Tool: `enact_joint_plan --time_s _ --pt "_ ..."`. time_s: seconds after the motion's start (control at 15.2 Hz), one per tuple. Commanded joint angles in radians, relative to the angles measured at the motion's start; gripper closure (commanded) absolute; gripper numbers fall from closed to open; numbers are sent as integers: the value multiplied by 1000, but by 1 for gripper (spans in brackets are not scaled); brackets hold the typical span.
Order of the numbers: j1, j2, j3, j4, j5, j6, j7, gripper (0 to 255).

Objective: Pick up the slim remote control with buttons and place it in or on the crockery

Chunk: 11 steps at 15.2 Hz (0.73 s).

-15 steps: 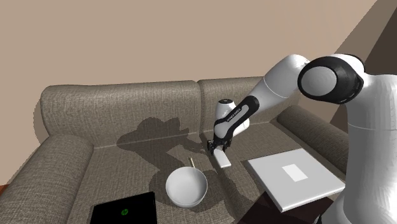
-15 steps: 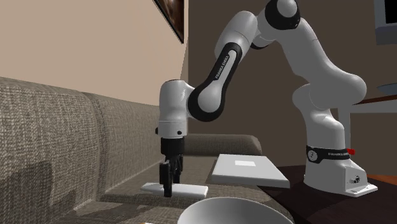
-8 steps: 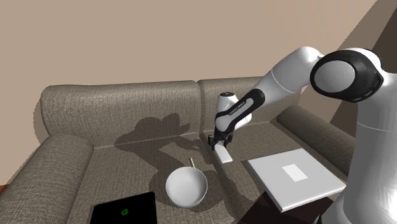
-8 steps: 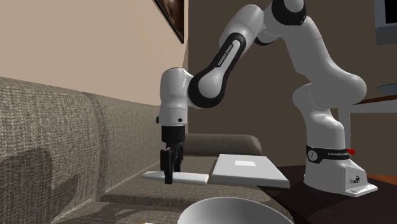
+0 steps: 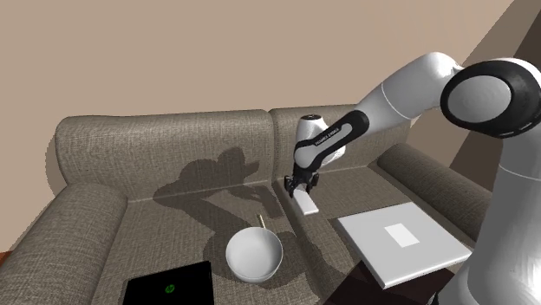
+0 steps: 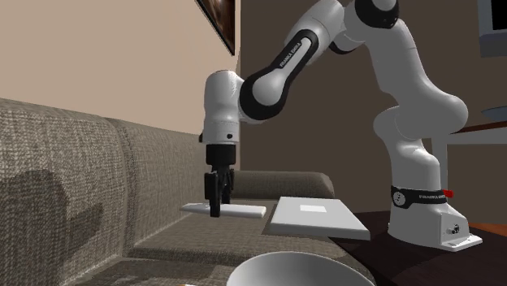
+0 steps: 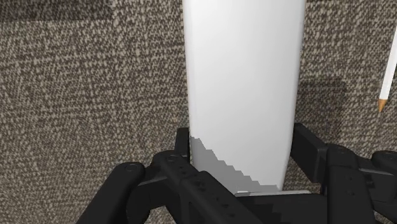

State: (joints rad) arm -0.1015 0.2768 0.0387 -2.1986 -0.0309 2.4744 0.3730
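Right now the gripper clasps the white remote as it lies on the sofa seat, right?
No. The gripper clasps the white remote, but it is held in the air, clear of the sofa seat; the second exterior view shows the gap.

Wrist view: remote cut off at its far end by the picture's edge; near end covered by the fingers of the hand; face reads plain white, buttons cannot be told; pencil cut by the edge beyond its tip end.
Second exterior view: bowl cut by the bottom edge, upper rim visible; wall picture cut by the top edge.
Shoulder view: black tablet cut by the bottom edge; arm cut by the right edge.
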Motion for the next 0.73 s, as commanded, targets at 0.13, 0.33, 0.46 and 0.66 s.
enact_joint_plan --time_s 0.13,0.33,0.46,0.66 --pt "0 -41 2 9 3 -50 -2 255" --pt "-1 -70 2 16 6 -86 -4 255" --pt "-1 -88 3 23 7 -111 -5 255" --pt "-2 -111 3 32 9 -143 -7 255"
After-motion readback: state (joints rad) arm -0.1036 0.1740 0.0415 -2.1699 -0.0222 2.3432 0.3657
